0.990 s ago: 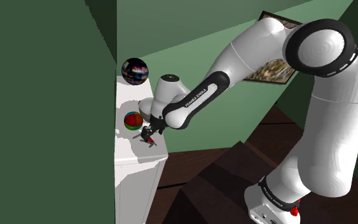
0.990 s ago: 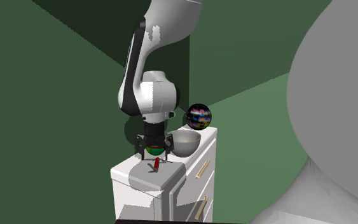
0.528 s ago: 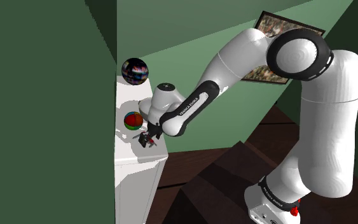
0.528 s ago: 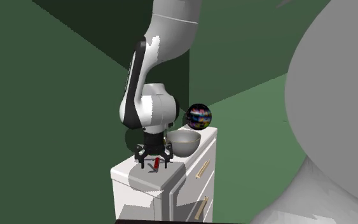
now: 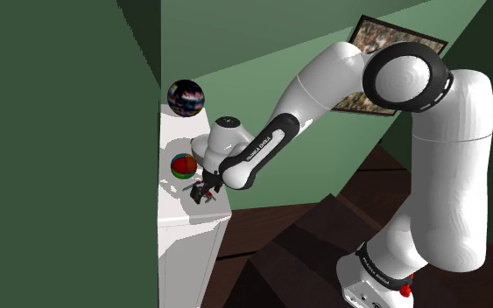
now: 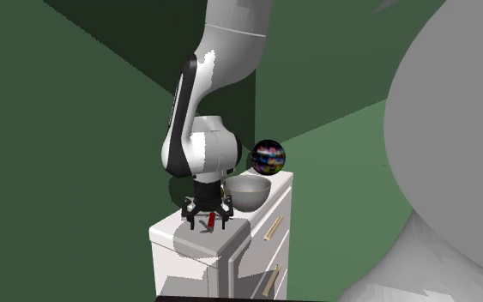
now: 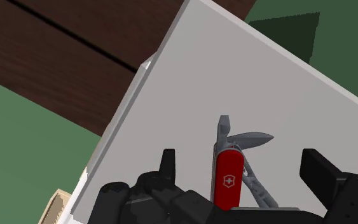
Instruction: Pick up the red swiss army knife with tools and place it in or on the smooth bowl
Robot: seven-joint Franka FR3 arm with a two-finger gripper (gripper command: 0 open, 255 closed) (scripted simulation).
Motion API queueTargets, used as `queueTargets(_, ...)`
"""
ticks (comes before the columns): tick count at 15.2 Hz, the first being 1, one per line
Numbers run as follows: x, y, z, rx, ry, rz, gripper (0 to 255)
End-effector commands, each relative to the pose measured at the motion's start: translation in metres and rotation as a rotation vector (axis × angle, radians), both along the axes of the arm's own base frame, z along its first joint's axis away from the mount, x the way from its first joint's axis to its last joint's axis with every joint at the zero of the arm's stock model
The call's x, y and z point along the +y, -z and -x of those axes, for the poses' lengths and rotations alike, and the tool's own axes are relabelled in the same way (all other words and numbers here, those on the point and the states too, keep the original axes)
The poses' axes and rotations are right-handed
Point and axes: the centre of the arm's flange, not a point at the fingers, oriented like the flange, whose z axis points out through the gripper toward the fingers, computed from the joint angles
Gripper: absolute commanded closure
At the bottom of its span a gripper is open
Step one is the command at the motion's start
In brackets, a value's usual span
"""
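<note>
We see the gripper [image 6: 209,223] lowered onto the near end of the white desk [image 6: 190,238], with its fingers [image 7: 166,164] spread open. The red pocket knife [image 7: 228,181] lies flat on the desk between them. In the wrist view a strip of bare desk [image 7: 247,83] shows on each side of the red handle, so neither finger touches it. The handle bears a white cross, and several grey tools fan out from the end that points away from the gripper [image 7: 241,170]. In the second exterior view the knife [image 6: 210,220] shows as a small red spot directly under the hand. The grey bowl [image 6: 248,196] stands upright just beyond it on the same desk. A dark, glossy ball with coloured patches [image 6: 267,156] sits behind the bowl at the far end. In the shoulder view the gripper [image 5: 202,191] is near the front edge of the desk [image 5: 181,214]. A small multicoloured ball [image 5: 183,165] sits close beside it, and the dark ball [image 5: 186,97] lies farther back against the green wall. A framed picture [image 5: 369,96] hangs behind the arm, above a dark wooden floor [image 5: 306,249].
</note>
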Motion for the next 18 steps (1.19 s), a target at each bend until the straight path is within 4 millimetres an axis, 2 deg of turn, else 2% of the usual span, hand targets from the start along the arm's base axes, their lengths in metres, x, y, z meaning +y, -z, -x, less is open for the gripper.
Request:
queueTargets(1, 0.0, 0.0, 0.0, 0.0, 0.0, 0.0, 0)
queueTargets(2, 0.0, 0.0, 0.0, 0.0, 0.0, 0.0, 255)
queueTargets(11, 0.0, 0.0, 0.0, 0.0, 0.0, 0.0, 255)
queueTargets(18, 0.0, -0.037, 0.0, 0.0, 0.0, 0.0, 255)
